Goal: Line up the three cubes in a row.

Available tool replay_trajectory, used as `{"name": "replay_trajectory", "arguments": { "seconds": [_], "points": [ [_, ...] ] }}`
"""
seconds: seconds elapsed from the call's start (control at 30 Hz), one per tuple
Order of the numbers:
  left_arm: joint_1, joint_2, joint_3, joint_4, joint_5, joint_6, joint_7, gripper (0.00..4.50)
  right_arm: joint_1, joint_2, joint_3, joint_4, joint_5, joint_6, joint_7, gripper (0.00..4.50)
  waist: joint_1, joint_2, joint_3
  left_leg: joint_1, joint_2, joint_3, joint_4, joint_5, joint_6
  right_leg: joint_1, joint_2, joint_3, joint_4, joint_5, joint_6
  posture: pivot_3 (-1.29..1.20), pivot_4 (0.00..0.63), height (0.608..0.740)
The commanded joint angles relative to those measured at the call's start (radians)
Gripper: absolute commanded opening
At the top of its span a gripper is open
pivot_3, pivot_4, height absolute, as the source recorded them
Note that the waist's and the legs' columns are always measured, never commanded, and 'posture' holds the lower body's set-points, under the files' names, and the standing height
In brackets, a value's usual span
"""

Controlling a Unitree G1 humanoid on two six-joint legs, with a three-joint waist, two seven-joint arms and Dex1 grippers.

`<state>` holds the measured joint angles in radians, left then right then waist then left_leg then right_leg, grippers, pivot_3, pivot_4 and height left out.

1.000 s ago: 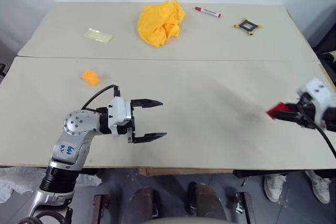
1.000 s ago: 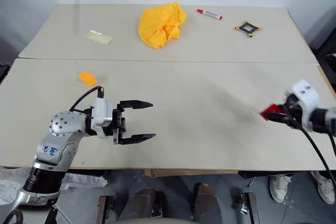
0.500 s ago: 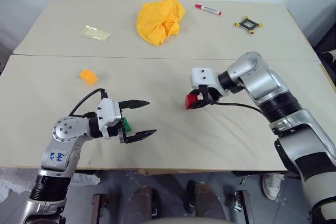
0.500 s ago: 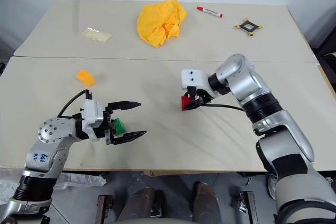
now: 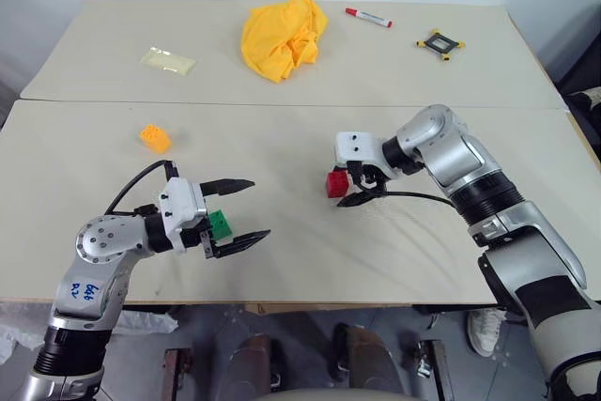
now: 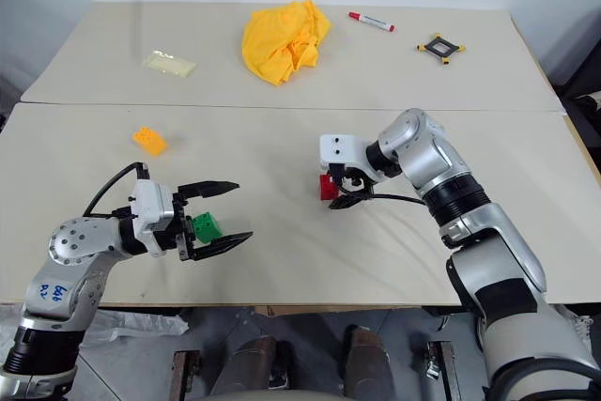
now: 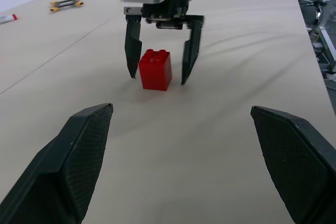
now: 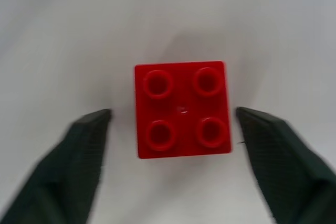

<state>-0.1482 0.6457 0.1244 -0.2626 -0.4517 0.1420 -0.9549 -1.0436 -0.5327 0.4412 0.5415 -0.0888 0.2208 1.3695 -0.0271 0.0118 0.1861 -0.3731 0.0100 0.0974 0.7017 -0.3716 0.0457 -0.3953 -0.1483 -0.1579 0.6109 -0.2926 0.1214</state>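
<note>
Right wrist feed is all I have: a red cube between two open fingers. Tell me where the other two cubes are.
Observer: The green cube lies on the table beneath the left gripper, to the left of the red cube and nearer the robot.
Operator: Now the third one.
Observer: The orange-yellow cube sits alone farther left, beyond the left gripper. The three do not form a row yet.
Operator: Confirm the red one is free of the right gripper.
Observer: The left wrist view shows the right gripper with a gap on each side of the red cube, which stands on the table.
</note>
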Motion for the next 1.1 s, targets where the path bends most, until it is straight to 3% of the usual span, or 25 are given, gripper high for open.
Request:
{"name": "replay_trajectory", "arguments": {
  "seconds": [0.03, 0.23, 0.57, 0.67, 0.77, 0.93, 1.1],
  "points": [
    [0.035, 0.025, 0.142, 0.013, -0.056, -0.002, 0.025, 4.50, 0.045, -0.044, -0.180, -0.056, 0.173, -0.093, 0.066, 4.47, 0.000, 0.000, 0.000, 0.000, 0.000, 0.000, 0.000, 0.000, 0.000, 0.000, 0.000, 0.000, 0.000, 0.000, 0.000, 0.00, 0.150, 0.740],
    [0.209, 0.063, 0.371, 0.138, -0.085, -0.026, -0.009, 4.50, 0.247, -0.080, -0.382, -0.118, 0.430, -0.245, 0.237, 4.47, -0.001, 0.000, 0.000, 0.002, 0.000, -0.001, -0.002, 0.000, 0.000, 0.002, 0.000, -0.001, -0.002, 0.000, 0.000, 0.00, 0.150, 0.740],
    [0.506, 0.010, 0.582, 0.279, -0.119, -0.057, -0.055, 4.50, 0.581, -0.001, -0.487, -0.200, 0.582, -0.288, 0.165, 4.47, 0.002, -0.002, 0.000, 0.004, 0.001, 0.003, -0.001, 0.000, 0.000, 0.003, 0.000, 0.000, -0.003, 0.000, 0.000, 0.00, 0.150, 0.740],
    [0.581, -0.009, 0.571, 0.186, -0.150, -0.023, -0.072, 4.50, 0.630, 0.024, -0.501, -0.284, 0.610, -0.285, 0.126, 4.47, 0.001, -0.001, 0.000, 0.004, 0.001, 0.003, -0.002, -0.001, 0.000, 0.003, 0.000, 0.001, -0.004, 0.000, 0.000, 0.00, 0.150, 0.740],
    [0.560, -0.002, 0.510, 0.118, -0.167, 0.011, -0.080, 4.50, 0.661, 0.020, -0.495, -0.335, 0.618, -0.295, 0.141, 4.47, 0.011, -0.002, 0.001, 0.004, 0.001, 0.003, 0.000, 0.000, 0.000, 0.003, -0.001, 0.001, -0.004, 0.000, 0.000, 0.00, 0.150, 0.740],
    [0.407, 0.012, 0.344, 0.067, -0.120, 0.052, -0.054, 4.50, 0.681, -0.004, -0.478, -0.369, 0.617, -0.337, 0.207, 4.47, 0.027, -0.001, 0.000, 0.006, 0.001, 0.003, 0.001, 0.000, -0.001, 0.004, -0.001, 0.003, -0.001, 0.000, -0.001, 0.00, 0.150, 0.740],
    [0.213, 0.005, 0.187, 0.199, -0.040, 0.025, -0.070, 4.50, 0.707, -0.018, -0.453, -0.445, 0.629, -0.334, 0.214, 4.47, 0.023, -0.001, 0.000, 0.005, 0.001, 0.003, 0.001, 0.000, -0.001, 0.003, 0.000, 0.001, 0.000, 0.000, -0.001, 0.00, 0.150, 0.740]
  ]
}}
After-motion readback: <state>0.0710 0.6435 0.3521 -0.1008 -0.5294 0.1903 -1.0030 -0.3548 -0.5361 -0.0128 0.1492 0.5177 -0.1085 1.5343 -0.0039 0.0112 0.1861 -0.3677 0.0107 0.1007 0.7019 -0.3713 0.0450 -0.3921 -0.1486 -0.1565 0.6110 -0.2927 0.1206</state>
